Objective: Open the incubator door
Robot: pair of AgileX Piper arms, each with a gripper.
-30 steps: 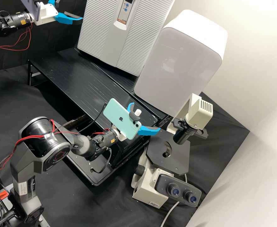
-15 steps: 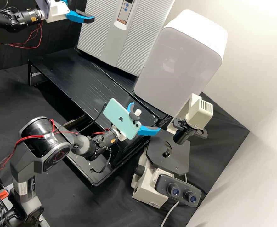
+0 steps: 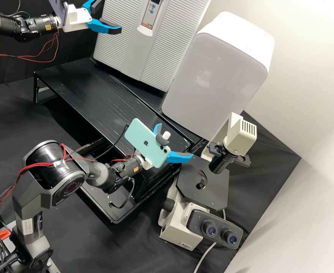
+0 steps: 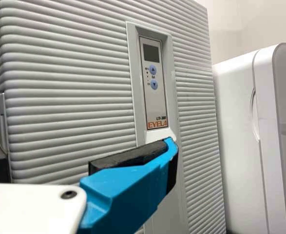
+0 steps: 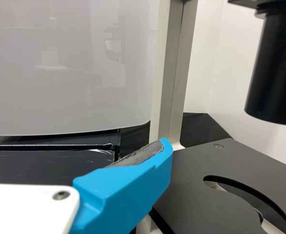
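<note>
Two blue fingers stand spread on the left gripper, with nothing between them, up in front of the incubator. I can't tell whether either one touches it. The incubator sits on a black stand, beside a white cabinet, and its ribbed door is shut. Down its middle, the left wrist view shows me a panel with a dark display, then two round blue buttons with tiny marks alongside, then a short dark line of print over a bigger orange-red word.

The right gripper is parted too, by the microscope, gripping nothing that I can make out. Its mint phone bears a dark emblem. Each arm has a little orange label near its gripper, the lower arm also a pale sticker, and the microscope base a small printed plate.
</note>
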